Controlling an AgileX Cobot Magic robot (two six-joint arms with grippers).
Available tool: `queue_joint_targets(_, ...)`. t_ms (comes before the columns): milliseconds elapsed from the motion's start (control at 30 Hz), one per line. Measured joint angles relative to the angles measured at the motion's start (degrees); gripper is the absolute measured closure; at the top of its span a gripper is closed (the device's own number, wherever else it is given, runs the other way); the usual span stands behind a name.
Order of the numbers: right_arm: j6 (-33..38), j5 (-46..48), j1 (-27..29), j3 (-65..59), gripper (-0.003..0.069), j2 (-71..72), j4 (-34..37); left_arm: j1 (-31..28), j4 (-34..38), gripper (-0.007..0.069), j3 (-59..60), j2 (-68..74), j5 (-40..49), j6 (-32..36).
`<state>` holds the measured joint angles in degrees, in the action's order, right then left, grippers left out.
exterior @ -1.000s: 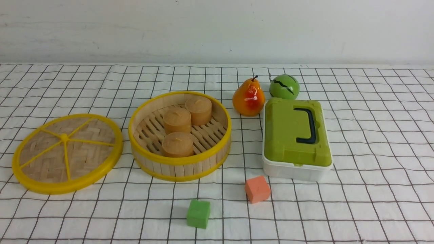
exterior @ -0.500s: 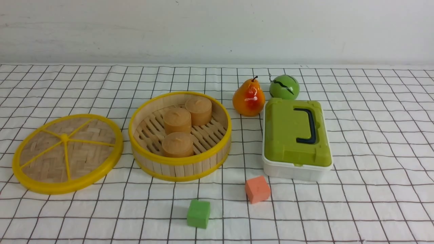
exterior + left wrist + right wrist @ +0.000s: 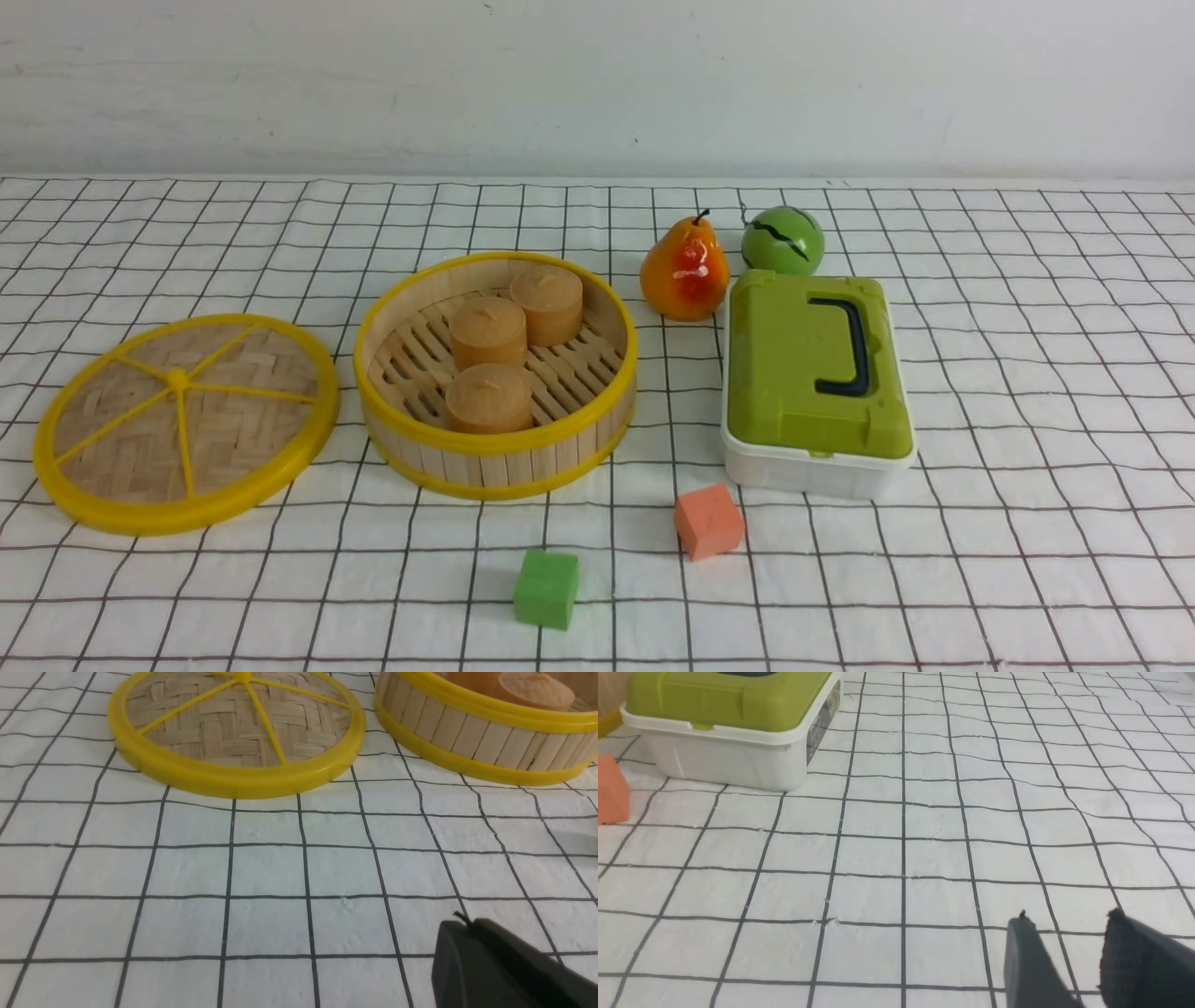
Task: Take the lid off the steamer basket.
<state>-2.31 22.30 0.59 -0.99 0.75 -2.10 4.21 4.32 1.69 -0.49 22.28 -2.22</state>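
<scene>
Lid (image 3: pixel 185 423) lies flat beside the open steamer basket (image 3: pixel 496 373); left gripper (image 3: pixel 472 938) closed and empty, right gripper (image 3: pixel 1069 952) a little apart

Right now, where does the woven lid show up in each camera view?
Front view: the lid lies flat on the cloth, left of the steamer basket.
Left wrist view: lid along the top edge, partly cropped.
Right wrist view: not in it.
Shared landmark: the steamer basket, beside the lid.
</scene>
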Motion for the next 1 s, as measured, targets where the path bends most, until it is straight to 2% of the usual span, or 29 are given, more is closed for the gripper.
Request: queue_joint_targets(1000,0.0,0.0,0.0,0.0,0.0419,0.0,0.0,0.0,-0.1,0.0623,0.0,0.0,0.0,0.0)
